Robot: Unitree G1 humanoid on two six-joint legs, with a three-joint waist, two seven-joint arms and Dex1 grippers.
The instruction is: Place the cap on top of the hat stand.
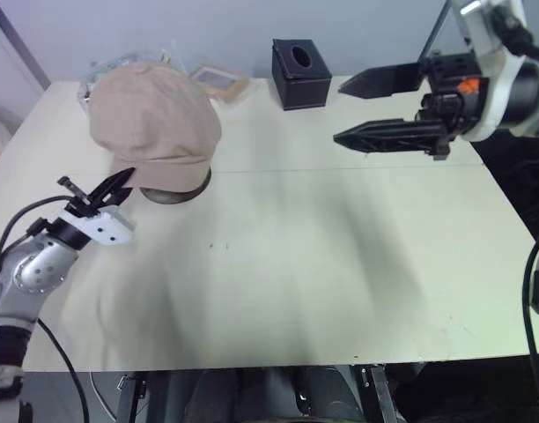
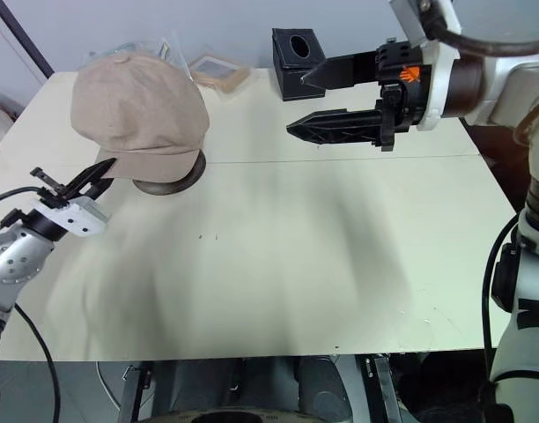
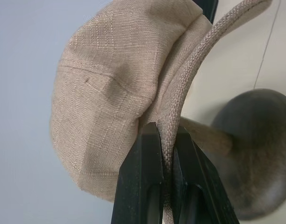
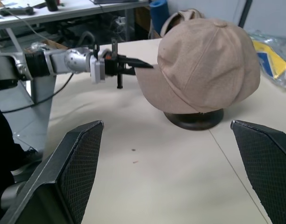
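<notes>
My left gripper [image 3: 166, 140] pinches the brim of the cap [image 1: 152, 119], its two black fingers [image 3: 142, 172] pressed together on the stitched fabric edge, as the wrist camera shows at close range. The beige cap sits over the hat stand [image 1: 180, 189] at the far left of the pale table [image 1: 322, 264]; its panelled crown covers the stand's top and post from above, and only the dark round base shows beneath the brim. From my left wrist, the lighter wooden post [image 3: 206, 136] runs under the cap down to that base.

My right gripper [image 1: 375, 110] hangs above the far right part of the table, pointing toward the cap, well apart from it, its jaws spread wide and holding nothing. Seen along its mesh-faced fingers [image 4: 75, 168], the cap rests crown up with its top button [image 4: 221, 22] uppermost, my left gripper reaching in at the brim's edge.

A black tissue box [image 1: 300, 72] stands at the table's far edge, behind my right gripper. A flat framed item [image 1: 219, 79] and clear plastic wrapping [image 2: 146, 48] lie just behind the cap
</notes>
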